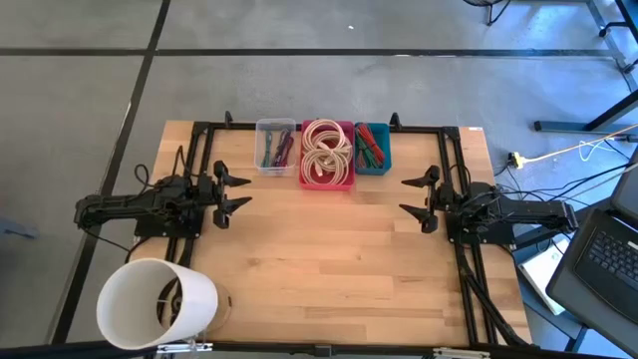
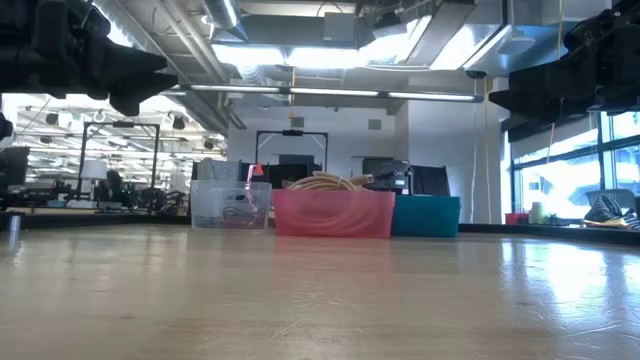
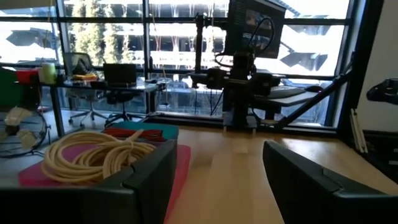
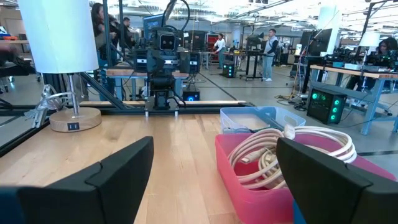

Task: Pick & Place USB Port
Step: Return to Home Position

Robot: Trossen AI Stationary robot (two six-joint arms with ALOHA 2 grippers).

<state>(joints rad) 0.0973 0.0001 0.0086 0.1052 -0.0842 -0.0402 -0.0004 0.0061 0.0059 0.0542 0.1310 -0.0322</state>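
Note:
Three bins stand in a row at the table's far edge: a clear bin (image 1: 276, 146) with coloured cables, a pink bin (image 1: 327, 154) holding coiled cream cables (image 4: 292, 149), and a teal bin (image 1: 372, 148) with red and green cables. My left gripper (image 1: 230, 192) hovers open at the table's left side, above the wood. My right gripper (image 1: 420, 202) hovers open at the right side. Both point toward the table's middle and touch nothing. In the left wrist view the cream coil (image 3: 93, 155) lies just past the open fingers.
A white lamp (image 1: 155, 304) stands on its round base at the near left corner. Black frame rails (image 1: 199, 150) run along the left, right and far edges. The wood (image 1: 329, 249) between the arms is bare. A laptop (image 1: 608, 259) sits off the table's right.

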